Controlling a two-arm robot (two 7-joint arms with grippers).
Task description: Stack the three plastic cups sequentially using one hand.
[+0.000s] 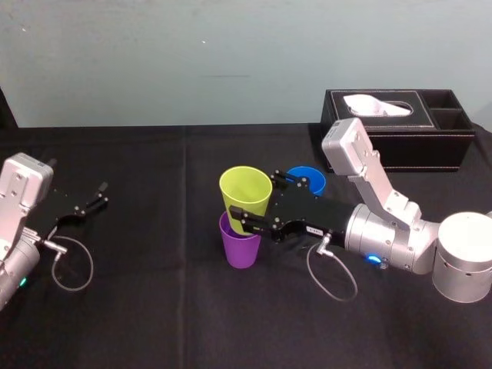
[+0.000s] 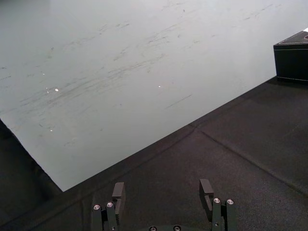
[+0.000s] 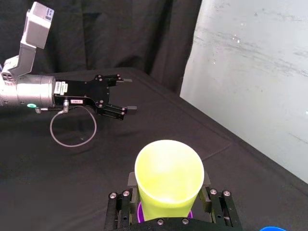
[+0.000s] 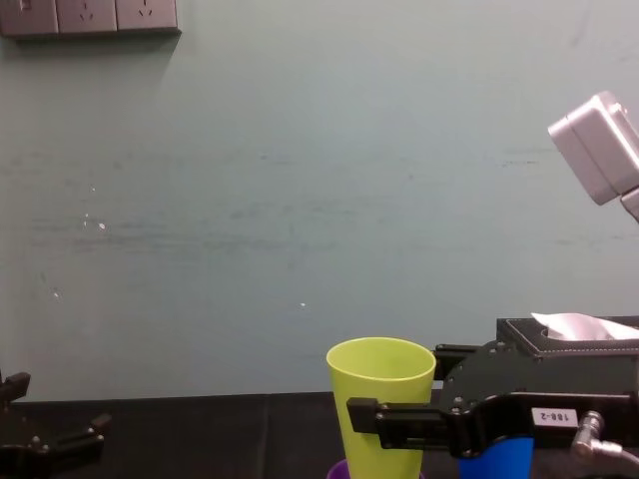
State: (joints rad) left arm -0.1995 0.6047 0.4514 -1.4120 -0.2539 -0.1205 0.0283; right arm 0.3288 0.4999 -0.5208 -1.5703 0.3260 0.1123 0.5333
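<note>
My right gripper [image 1: 256, 201] is shut on the yellow-green cup [image 1: 246, 194], one finger on each side of its wall. The cup stands upright with its base at the mouth of the purple cup [image 1: 240, 246], which sits on the black cloth. How deep the base reaches I cannot tell. In the right wrist view the yellow-green cup [image 3: 168, 175] hides most of the purple cup [image 3: 140, 211], of which just the rim peeks out. The blue cup [image 1: 307, 178] stands upright just behind the right gripper. My left gripper [image 1: 91, 203] rests open at the far left.
A black tissue box [image 1: 400, 131] stands at the back right of the table. A grey cable loop [image 1: 73, 265] lies by the left arm and another cable loop [image 1: 332, 277] hangs under the right wrist. A pale wall rises behind the table.
</note>
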